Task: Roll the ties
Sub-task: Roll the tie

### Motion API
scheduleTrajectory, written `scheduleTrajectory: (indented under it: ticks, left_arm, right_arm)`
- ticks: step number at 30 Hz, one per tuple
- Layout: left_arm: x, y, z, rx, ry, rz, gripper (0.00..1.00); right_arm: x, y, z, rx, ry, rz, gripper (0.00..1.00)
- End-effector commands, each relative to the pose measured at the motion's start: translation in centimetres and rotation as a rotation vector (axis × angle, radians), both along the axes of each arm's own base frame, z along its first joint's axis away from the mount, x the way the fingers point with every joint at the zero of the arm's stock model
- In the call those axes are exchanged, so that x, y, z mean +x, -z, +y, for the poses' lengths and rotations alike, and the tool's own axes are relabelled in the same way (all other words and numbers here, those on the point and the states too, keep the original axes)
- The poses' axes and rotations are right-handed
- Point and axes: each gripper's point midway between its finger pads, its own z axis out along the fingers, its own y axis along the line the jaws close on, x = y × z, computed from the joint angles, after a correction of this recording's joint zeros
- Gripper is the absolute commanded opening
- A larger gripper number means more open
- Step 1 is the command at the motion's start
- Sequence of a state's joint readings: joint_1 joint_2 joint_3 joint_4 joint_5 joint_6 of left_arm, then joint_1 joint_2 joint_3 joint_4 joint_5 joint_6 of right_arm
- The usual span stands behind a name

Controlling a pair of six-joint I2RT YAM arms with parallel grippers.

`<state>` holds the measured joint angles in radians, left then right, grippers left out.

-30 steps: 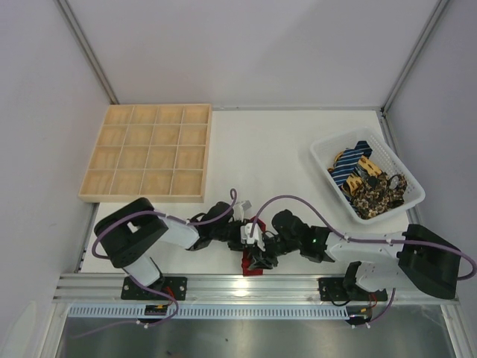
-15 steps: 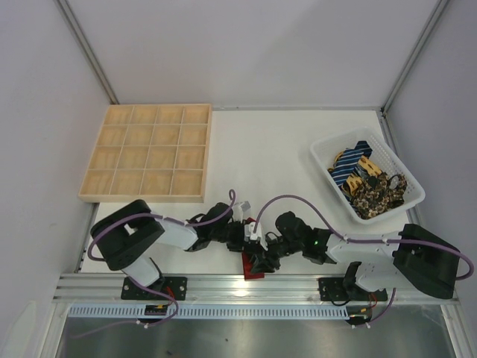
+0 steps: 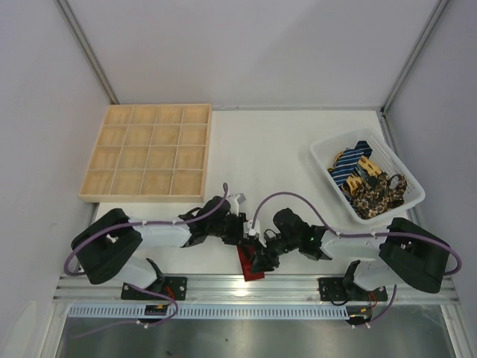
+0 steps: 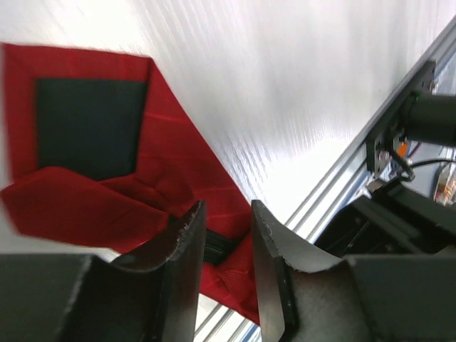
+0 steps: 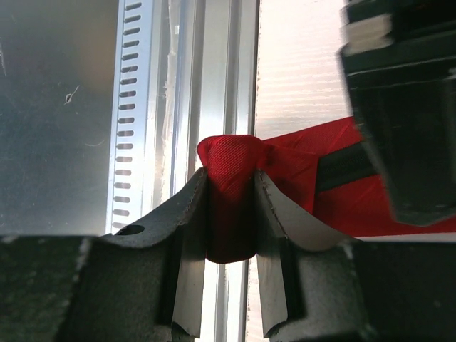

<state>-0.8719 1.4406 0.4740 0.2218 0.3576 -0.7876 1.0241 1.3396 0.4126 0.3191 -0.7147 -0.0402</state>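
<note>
White table (image 3: pixel 276 149) across the middle of the overhead frame, walled on three sides. Pale wooden grid tray (image 3: pixel 146 152) at upper left, sixteen compartments, nothing seen inside. White slotted basket (image 3: pixel 324 153) at right of centre, tilted diagonally, packed with ties (image 3: pixel 367 183): navy striped, mustard yellow, brown-black speckled. Two black-and-white arms reaching inward from the lower corners, meeting at lower centre, purple cables (image 3: pixel 287 198) arcing over them. Aluminium rail (image 3: pixel 253 285) along the bottom edge of the table.

Red tie (image 3: pixel 250 262) at lower centre, lying against that rail, partly folded; dark lining patch visible at upper left of the left wrist frame. Right gripper (image 5: pixel 231 214) clenched on a bunched fold of the red tie, fabric bulging up between the jaws at frame centre. Left gripper (image 4: pixel 226 239) released, jaws parted by a narrow gap just above the red cloth at lower centre, nothing pinched between them.
</note>
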Motion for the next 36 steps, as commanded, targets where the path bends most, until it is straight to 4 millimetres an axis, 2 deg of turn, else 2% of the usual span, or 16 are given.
scheduleTrajectory:
  ticks: [1,4,9,15,19,23,26,27,30,36]
  left_arm:
    - [2.1,-1.4,0.7,0.014,-0.043,-0.071,0.38]
    - [2.8,-1.4,1.7,0.031,-0.083,-0.079,0.40]
    - [3.4,0.1,3.4,0.082,-0.135,-0.060,0.40]
    - [3.5,-0.1,4.8,0.110,-0.187,-0.075,0.40]
    - [3.7,-0.4,6.2,0.133,-0.246,-0.103,0.39]
    - [3.6,-1.5,7.6,0.127,-0.305,-0.143,0.40]
    - [3.2,-1.5,8.7,0.145,-0.330,-0.147,0.40]
    - [3.2,-2.2,8.8,0.123,-0.341,-0.164,0.40]
    - [2.8,-2.5,9.4,0.123,-0.350,-0.173,0.40]
    - [1.6,-2.3,10.0,0.128,-0.332,-0.153,0.40]
  right_arm:
    - [0.3,-1.2,0.9,0.038,-0.033,-0.006,0.00]
    - [0.2,-1.6,1.2,0.048,-0.057,-0.001,0.00]
    - [0.7,-2.2,1.9,0.063,-0.084,0.026,0.00]
    - [1.1,-2.4,2.5,0.047,-0.122,0.107,0.00]
    - [1.0,-1.5,2.6,0.024,-0.148,0.176,0.00]
    - [1.2,-0.9,2.9,0.011,-0.161,0.204,0.00]
    - [1.2,-0.4,2.9,-0.008,-0.155,0.237,0.00]
    - [1.6,-0.2,3.0,-0.004,-0.139,0.224,0.00]
    - [2.5,0.6,3.0,-0.038,-0.102,0.197,0.00]
    - [4.3,0.6,3.4,-0.033,-0.041,0.197,0.00]
